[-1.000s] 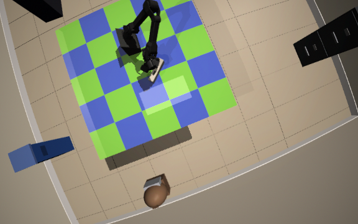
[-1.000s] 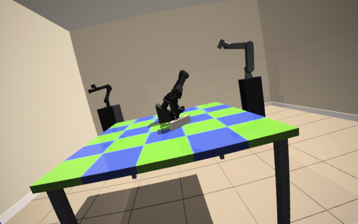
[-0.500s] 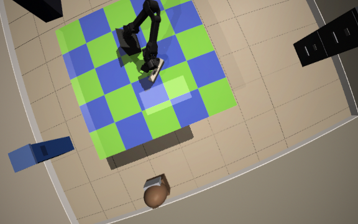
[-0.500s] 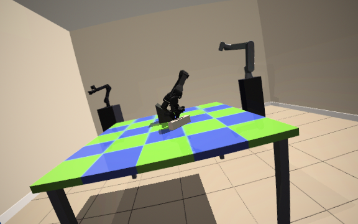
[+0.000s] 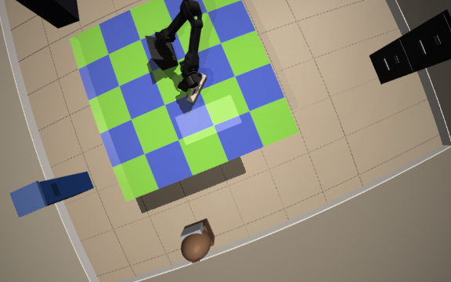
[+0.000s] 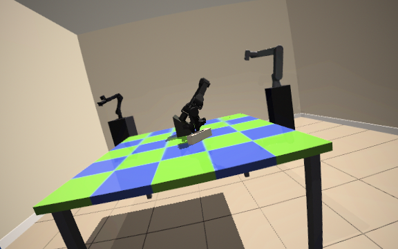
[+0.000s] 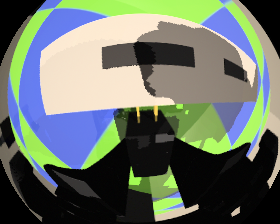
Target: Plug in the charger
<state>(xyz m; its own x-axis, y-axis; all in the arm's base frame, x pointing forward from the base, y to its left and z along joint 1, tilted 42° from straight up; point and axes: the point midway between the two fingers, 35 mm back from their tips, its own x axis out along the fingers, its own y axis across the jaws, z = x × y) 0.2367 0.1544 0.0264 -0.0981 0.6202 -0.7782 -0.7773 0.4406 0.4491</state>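
Observation:
The beige power strip (image 5: 196,88) lies on the blue-and-green checkered table; it also shows in the exterior view (image 6: 199,135) and fills the upper wrist view (image 7: 144,70). Its dark outlet slots (image 7: 147,56) face the camera. My gripper (image 5: 189,81) (image 6: 195,125) hovers right beside the strip's near edge. It is shut on the dark two-prong charger (image 7: 147,137), whose two gold prongs (image 7: 145,115) point at the strip, just short of its near edge below the left slot. The charger's shadow falls across the strip.
The arm's black base (image 5: 162,55) stands on the table behind the strip. Two other arms on black pedestals (image 6: 279,104) (image 6: 121,129) stand beyond the table. A black cabinet (image 5: 417,48), a blue bin (image 5: 49,192) and a brown round object (image 5: 196,244) are on the floor.

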